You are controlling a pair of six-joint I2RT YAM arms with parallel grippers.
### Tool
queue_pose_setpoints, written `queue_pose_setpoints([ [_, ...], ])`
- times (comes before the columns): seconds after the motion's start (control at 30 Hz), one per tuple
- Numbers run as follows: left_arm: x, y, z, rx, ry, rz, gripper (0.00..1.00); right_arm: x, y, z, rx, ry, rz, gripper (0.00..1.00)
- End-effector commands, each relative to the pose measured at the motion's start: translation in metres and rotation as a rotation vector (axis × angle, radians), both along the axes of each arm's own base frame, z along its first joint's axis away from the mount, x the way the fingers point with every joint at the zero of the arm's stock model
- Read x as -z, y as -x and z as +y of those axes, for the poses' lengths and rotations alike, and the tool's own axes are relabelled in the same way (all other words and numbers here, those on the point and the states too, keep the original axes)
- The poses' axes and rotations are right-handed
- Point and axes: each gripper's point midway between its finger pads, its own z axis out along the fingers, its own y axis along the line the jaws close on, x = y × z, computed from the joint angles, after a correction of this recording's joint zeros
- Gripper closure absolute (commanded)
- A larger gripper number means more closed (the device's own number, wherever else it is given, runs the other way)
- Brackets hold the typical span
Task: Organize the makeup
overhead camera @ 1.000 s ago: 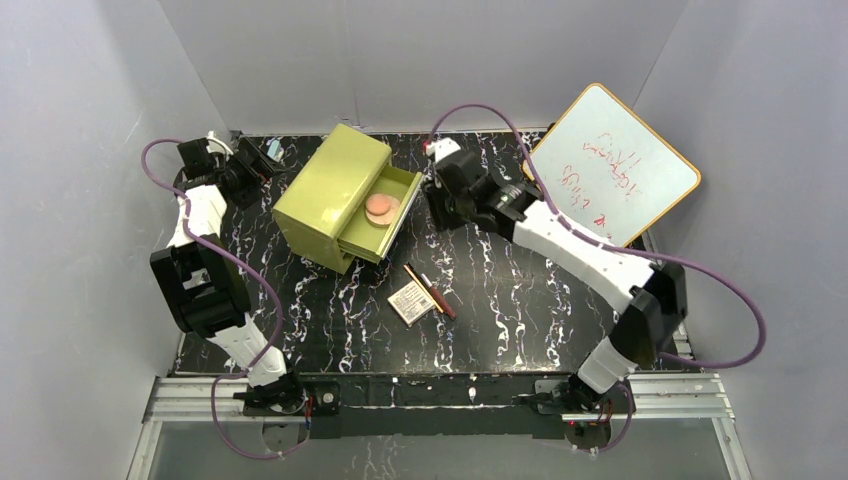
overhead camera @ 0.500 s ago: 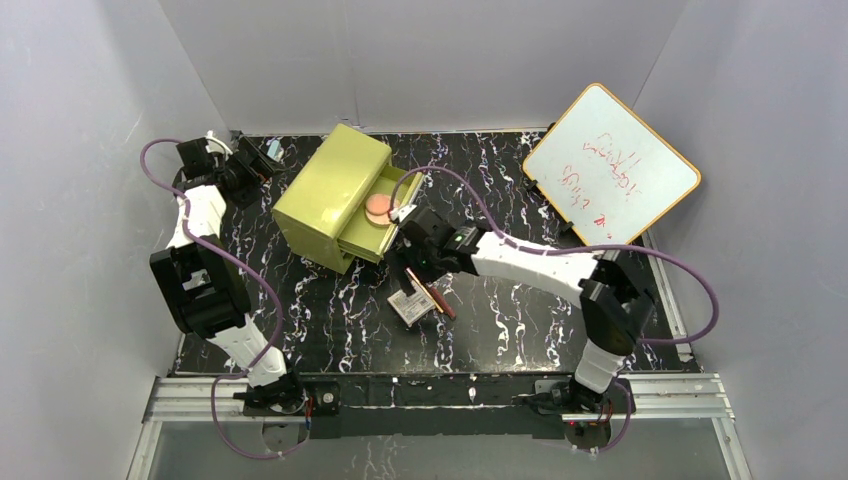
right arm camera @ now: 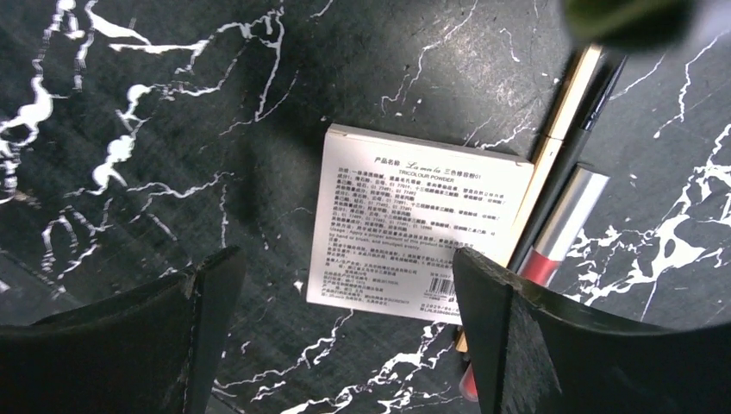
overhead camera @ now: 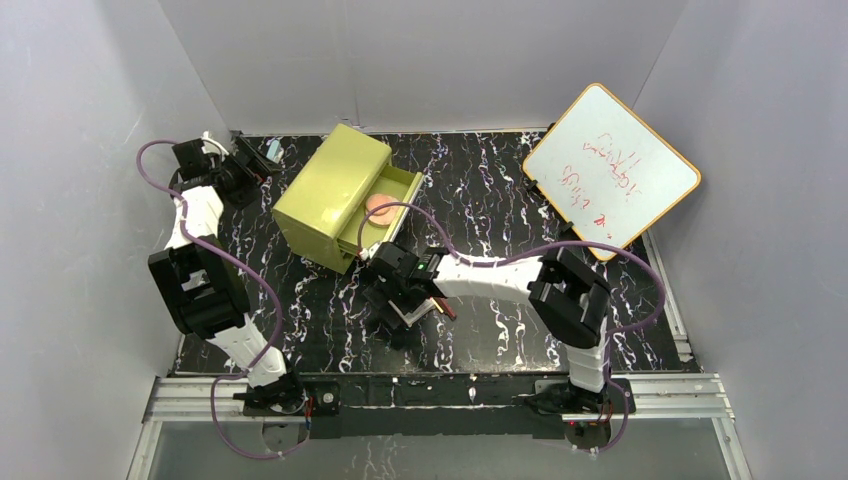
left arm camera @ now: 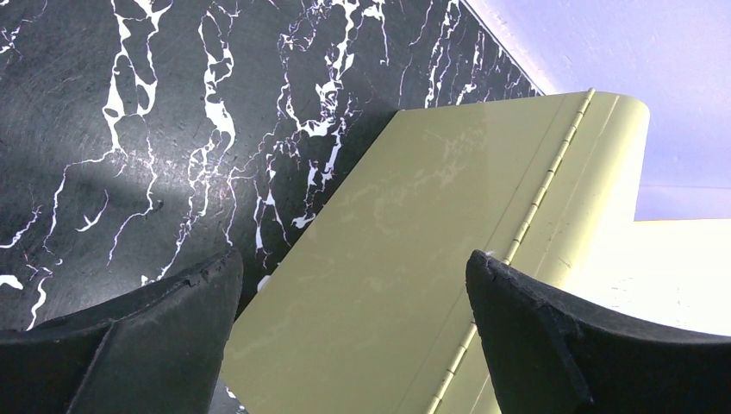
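The cream square palette lies flat on the black marble table, printed label up. The gold pencil and the red pencil with a silver cap lie along its right side. My right gripper is open, hovering above the palette with a finger on each side of it; in the top view it covers most of the palette. Two pinkish-tan discs show in the open drawer. My left gripper is open and empty, at the back left beside the green box.
The olive-green drawer box stands at the back left with its drawer pulled out; its lid fills much of the left wrist view. An orange-framed whiteboard leans at the back right. Grey walls enclose the table.
My right arm has swung from the drawer, forward and left, down over the palette and pencils. The left arm has barely moved.
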Motion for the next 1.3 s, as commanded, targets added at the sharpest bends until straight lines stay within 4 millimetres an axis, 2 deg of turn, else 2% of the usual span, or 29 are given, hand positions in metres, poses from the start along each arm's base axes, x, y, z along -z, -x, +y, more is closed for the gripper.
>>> queue_pose_setpoints([
  [0.0,-0.022,0.007,-0.005,0.018,0.004,-0.048,0.01,-0.001,-0.014,0.004,-0.012,0.040,-0.081,0.01],
  [0.17,-0.023,0.008,-0.004,0.017,0.002,-0.050,0.01,0.008,-0.024,-0.006,-0.005,0.110,-0.142,0.01],
  [0.37,-0.023,0.007,-0.004,0.019,0.006,-0.052,0.01,0.005,-0.033,-0.010,0.002,0.126,-0.194,0.01],
  [0.73,-0.024,0.008,-0.004,0.017,0.008,-0.055,0.01,0.026,-0.024,-0.010,-0.010,0.131,-0.140,0.01],
  [1.27,-0.024,0.007,-0.004,0.018,0.012,-0.059,0.01,0.038,-0.022,-0.016,0.030,0.054,-0.010,0.01],
])
